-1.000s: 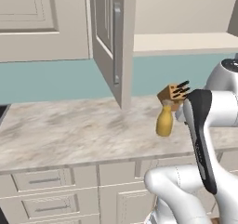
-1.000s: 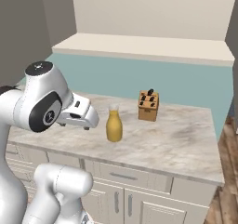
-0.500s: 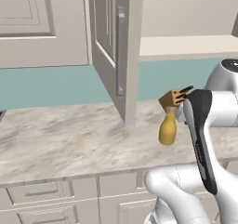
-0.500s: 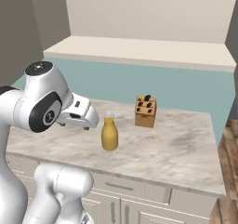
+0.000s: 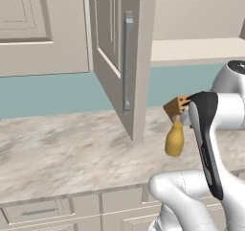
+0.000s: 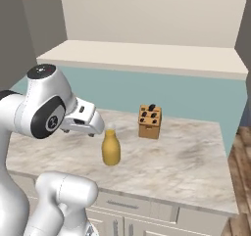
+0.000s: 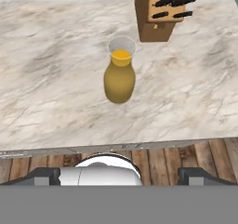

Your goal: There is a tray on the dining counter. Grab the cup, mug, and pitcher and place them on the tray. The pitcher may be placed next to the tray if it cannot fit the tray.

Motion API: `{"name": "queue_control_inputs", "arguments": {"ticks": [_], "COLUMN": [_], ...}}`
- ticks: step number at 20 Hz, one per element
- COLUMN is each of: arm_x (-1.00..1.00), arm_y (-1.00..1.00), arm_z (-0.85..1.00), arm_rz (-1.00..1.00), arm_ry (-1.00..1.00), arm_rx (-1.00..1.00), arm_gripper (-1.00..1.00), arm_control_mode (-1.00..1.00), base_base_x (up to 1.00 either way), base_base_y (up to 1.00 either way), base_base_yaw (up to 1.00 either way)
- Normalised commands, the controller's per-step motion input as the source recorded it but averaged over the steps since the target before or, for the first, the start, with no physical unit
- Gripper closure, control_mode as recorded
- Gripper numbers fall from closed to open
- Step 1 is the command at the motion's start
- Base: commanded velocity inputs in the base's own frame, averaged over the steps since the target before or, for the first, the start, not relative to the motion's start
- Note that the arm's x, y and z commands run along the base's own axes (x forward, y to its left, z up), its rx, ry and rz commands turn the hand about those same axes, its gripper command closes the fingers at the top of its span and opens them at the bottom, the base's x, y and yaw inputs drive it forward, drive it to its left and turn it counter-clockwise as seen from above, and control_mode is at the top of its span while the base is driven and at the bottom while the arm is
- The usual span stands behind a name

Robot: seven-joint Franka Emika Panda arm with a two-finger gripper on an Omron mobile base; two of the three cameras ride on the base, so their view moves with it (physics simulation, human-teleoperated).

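Hand view: upright mustard-yellow pitcher (image 7: 119, 76), round body, narrow clear-rimmed neck.

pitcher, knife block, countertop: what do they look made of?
Pitcher: probably glass, clear rim above mustard-yellow contents, though it could be glazed ceramic. Knife block: matte brown wood, dark handles in its slots. Countertop: beige veined stone, looks like marble, low sheen.

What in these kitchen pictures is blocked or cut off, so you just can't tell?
- Left base view: the arm covers part of the knife block and the pitcher neck.
- Hand view: the top edge cuts the knife block.
- Right base view: the hand's fingers sit behind its own white casing.
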Motion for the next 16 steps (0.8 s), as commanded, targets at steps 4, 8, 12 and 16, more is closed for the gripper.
{"name": "queue_control_inputs", "arguments": {"ticks": [4,8,12,16], "arm_x": [0.00,0.00,0.00,0.13], "arm_y": [0.00,0.00,0.00,0.01], "arm_z": [0.00,0.00,0.00,-0.04], "arm_rz": [0.00,0.00,0.00,0.00], "arm_ry": [0.00,0.00,0.00,0.01], "arm_rx": [0.00,0.00,0.00,0.00], "arm_gripper": [-1.00,-1.00,-1.00,-1.00], "arm_control_mode": [1.00,1.00,1.00,-1.00], "base_base_x": [0.39,0.30,0.45,0.36], "base_base_y": [0.00,0.00,0.02,0.02], "base_base_yaw": [-0.09,0.00,0.00,0.00]}}
